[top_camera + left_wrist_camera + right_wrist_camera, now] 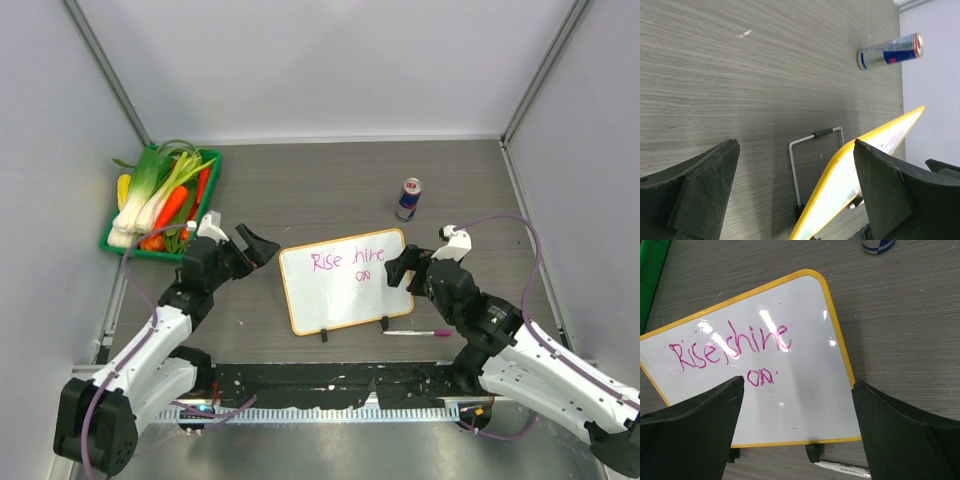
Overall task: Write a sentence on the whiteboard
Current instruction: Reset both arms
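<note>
The whiteboard (340,300) is white with a yellow-orange frame and black clip feet, its sentence (348,260) pink-magenta. The surface (300,190) is grey wood grain. The can (408,199) behind the board is blue, silver and red; the tray (215,166) at the far left is green.

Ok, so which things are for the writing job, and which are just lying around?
For the job: whiteboard; pink sentence on it; pen lying on the table by its near edge.

Just lying about: can standing behind the board; green tray at the far left; vegetables in it.
</note>
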Controlling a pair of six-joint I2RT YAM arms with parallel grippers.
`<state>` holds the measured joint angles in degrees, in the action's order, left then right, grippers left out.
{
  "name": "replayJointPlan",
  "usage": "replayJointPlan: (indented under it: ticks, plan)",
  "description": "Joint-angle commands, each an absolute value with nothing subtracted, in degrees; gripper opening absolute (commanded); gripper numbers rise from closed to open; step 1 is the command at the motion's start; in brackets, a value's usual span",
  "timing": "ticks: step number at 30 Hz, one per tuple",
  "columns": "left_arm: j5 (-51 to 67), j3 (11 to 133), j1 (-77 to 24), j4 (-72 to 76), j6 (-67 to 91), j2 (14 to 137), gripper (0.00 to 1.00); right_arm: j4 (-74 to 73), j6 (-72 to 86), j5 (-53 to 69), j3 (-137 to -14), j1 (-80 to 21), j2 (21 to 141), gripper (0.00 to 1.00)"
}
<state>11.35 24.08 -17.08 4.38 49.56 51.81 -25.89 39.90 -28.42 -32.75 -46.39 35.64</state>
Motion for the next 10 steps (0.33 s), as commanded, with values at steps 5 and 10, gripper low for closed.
replayJointPlan:
  ticks: [5,10]
  plan:
    - [1.3,25.2,-16.8,1.1,49.1,45.6,1.00,-19.0,34.4,-28.9,-33.2,-46.2,35.6,1.00]
    - [0.9,25.3,-16.7,3.9,44.0,43.9,1.00,-15.3,29.4,-41.3,-33.3,-46.2,33.7,0.99]
